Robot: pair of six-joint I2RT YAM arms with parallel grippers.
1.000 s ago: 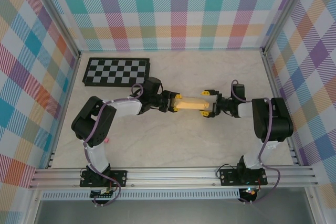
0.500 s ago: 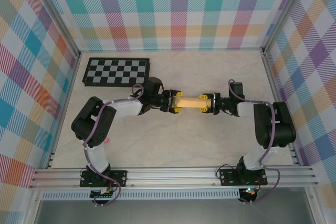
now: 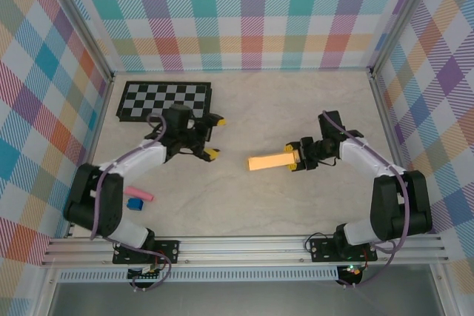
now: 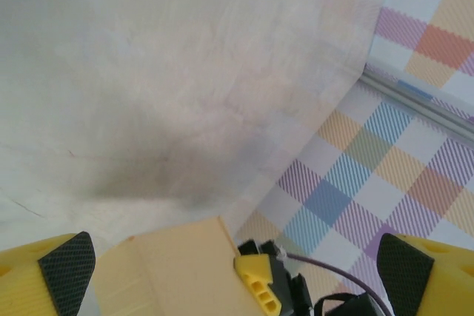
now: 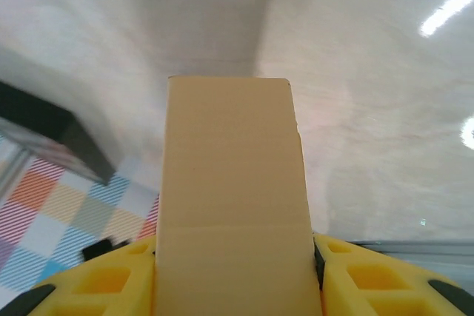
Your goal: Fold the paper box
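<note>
The paper box (image 3: 268, 162) has depth and shows as one narrow yellow-orange rectangle just right of centre in the top view. Its right end is clamped between the yellow fingers of the right gripper (image 3: 295, 158). The right wrist view shows its plain face with one faint crease across. The left gripper (image 3: 215, 137), left of centre, gapes wide with nothing in it, apart from the box. One checkerboard (image 3: 164, 101) lies upper left. One pink piece (image 3: 141, 194) and one blue piece (image 3: 134, 203) sit side by side lower left on the marble table (image 3: 296, 101).
</note>
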